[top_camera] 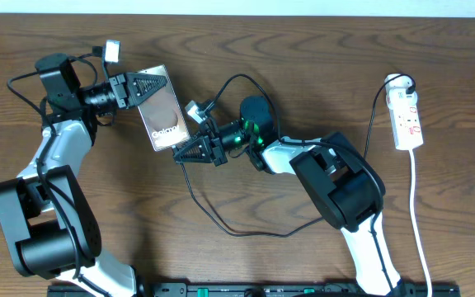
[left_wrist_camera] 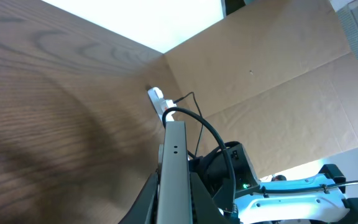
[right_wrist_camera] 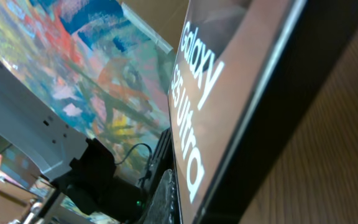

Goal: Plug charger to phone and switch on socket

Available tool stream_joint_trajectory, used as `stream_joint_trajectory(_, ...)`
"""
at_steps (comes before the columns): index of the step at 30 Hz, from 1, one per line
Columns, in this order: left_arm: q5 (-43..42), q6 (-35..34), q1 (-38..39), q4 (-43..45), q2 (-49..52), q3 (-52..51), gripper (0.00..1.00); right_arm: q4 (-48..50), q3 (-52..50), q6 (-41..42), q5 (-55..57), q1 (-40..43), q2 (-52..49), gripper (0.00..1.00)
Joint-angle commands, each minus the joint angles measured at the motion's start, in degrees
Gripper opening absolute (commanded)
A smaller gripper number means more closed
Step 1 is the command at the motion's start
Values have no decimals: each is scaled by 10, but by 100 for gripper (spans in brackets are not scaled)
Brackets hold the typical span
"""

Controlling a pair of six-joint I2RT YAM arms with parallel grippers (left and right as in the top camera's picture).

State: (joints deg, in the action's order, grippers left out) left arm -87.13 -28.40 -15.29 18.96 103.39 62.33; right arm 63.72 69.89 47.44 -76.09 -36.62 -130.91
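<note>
The phone (top_camera: 162, 115), dark and glossy with white "Galaxy" lettering, is held tilted off the wooden table by my left gripper (top_camera: 159, 88), which is shut on its upper end. In the left wrist view the phone (left_wrist_camera: 174, 155) stands edge-on between the jaws. My right gripper (top_camera: 181, 153) is shut at the phone's lower end. The charger (top_camera: 221, 224), a thin black cable, runs up into its jaws, and its plug tip is hidden. In the right wrist view the phone (right_wrist_camera: 229, 93) fills part of the frame, with one finger pad (right_wrist_camera: 165, 196) against its edge. The socket (top_camera: 408, 120) lies at the far right.
The socket's white cord (top_camera: 420, 214) trails toward the front edge. My right arm (top_camera: 336, 177) lies across the table's middle, and the left arm's base (top_camera: 44, 223) stands at the front left. A cardboard wall (left_wrist_camera: 260, 81) rises beyond the table, with the socket (left_wrist_camera: 156, 98) near its foot.
</note>
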Motion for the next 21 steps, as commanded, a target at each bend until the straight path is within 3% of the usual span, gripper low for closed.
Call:
stream_joint_trajectory(1,-29,18,2,0,-4,7,7,8,7,28,60,1,1,1)
stream_joint_trajectory(21,-29,24,2,0,-4,7,8,43,7,85,137,2,1,1)
